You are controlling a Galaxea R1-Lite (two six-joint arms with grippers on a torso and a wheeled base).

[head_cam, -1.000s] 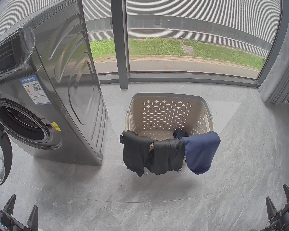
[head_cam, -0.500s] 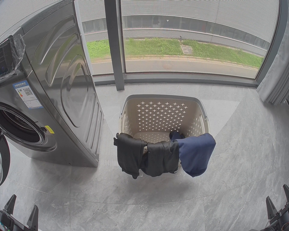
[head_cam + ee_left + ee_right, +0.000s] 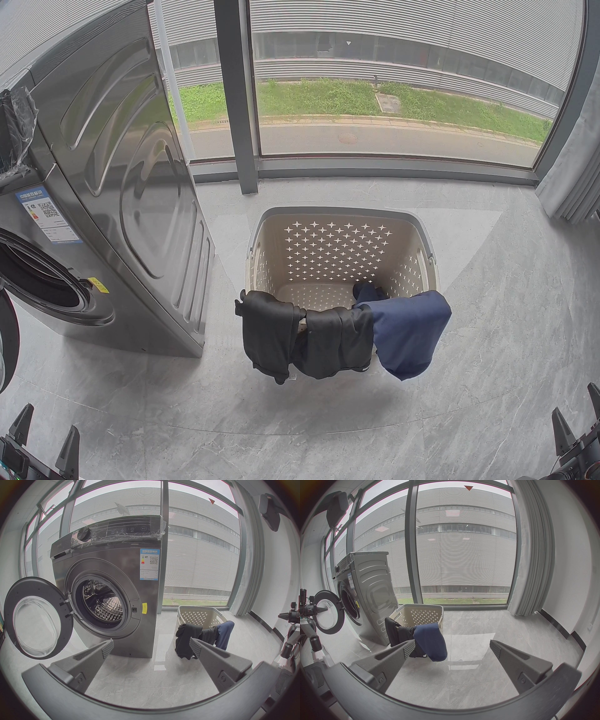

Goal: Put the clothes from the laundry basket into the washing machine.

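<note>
Clothes (image 3: 337, 340), 2 black pcs (image 3: 269, 331) + 1 navy pc (image 3: 409, 331), hang over near rim of beige laundry basket (image 3: 337, 250) beside washing machine (image 3: 125, 187), door (image 3: 37, 617) open. L gripper (image 3: 150, 642) & R gripper (image 3: 450, 644): fingers spread wide, empty.

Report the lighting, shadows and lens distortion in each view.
Head view: daylight from the window behind, laundry basket throwing a soft shadow toward the camera on the floor. Left wrist view: heavy fisheye, dark corners, washing machine edges curved. Right wrist view: same fisheye, window glare on the floor.
</note>
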